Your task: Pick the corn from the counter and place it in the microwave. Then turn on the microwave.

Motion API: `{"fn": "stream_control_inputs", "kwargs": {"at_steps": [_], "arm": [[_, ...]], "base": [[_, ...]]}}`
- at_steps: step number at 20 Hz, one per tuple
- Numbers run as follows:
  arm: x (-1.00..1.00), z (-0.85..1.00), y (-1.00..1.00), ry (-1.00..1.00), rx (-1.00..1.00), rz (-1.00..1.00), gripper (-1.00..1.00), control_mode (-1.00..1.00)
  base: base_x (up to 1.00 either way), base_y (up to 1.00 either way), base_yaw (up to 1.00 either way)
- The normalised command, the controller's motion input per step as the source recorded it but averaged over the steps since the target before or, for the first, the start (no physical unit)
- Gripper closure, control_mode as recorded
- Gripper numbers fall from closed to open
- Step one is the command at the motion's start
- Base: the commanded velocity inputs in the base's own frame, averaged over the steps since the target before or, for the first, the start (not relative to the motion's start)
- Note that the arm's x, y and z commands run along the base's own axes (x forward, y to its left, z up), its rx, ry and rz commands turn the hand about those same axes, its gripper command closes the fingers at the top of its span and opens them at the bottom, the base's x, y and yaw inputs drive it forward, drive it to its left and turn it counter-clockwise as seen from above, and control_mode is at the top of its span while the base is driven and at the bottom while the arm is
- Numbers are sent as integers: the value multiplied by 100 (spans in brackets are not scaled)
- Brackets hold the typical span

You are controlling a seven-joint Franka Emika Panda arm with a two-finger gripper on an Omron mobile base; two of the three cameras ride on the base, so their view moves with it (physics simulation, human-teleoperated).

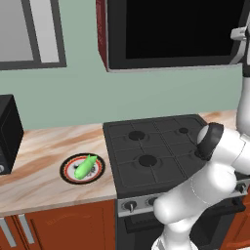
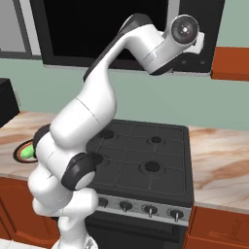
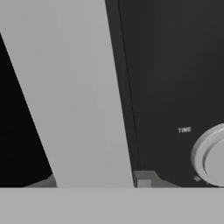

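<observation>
**Arm raised to the microwave front; corn on its plate on the counter**

In the left base view we see the corn (image 1: pixel 84 166), a small bright-green cob, lying on a round plate (image 1: pixel 69 176) with a dark and red rim. The plate rests on the beige veined counter (image 1: pixel 44 146), just left of the black gas stovetop (image 1: pixel 156 149). A smaller black box (image 1: pixel 9 132) stands at the far left of the counter, well apart from the plate. In the right base view we find the plate and a sliver of green at the left edge, partly hidden behind the arm's lower body.

The microwave (image 1: pixel 171 31) is mounted on the wall above the stovetop; its glossy dark door fills most of its front, and a dark-red side panel faces left. We can tell from the pictures that the door is closed.

In the right base view the white arm (image 2: pixel 87 112) bends up from the base, and its wrist reaches the upper right part of the microwave front. The hand view lies close to that front: we see a broad grey vertical strip (image 3: pixel 70 96), a dark panel marked "TIME", and part of a pale round dial (image 3: pixel 212 155) at the right edge.

The fingers of the gripper are hidden, so we cannot tell whether they stand apart or together.
</observation>
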Motion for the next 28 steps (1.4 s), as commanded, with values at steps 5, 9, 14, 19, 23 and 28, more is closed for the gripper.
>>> {"fn": "stream_control_inputs", "kwargs": {"at_steps": [5,9,14,19,23,28], "arm": [[-35,12,7,-7,-2,-10,100,-100],[-39,20,17,-2,-4,-14,100,-100],[-42,26,17,0,-5,-16,100,-100],[-41,37,11,0,-3,-16,100,-100],[-44,40,6,0,-1,-14,100,-100],[-53,50,0,0,0,-11,100,-100]], "base": [[0,0,0],[0,0,0],[0,0,0],[0,0,0],[0,0,0],[0,0,0]]}}
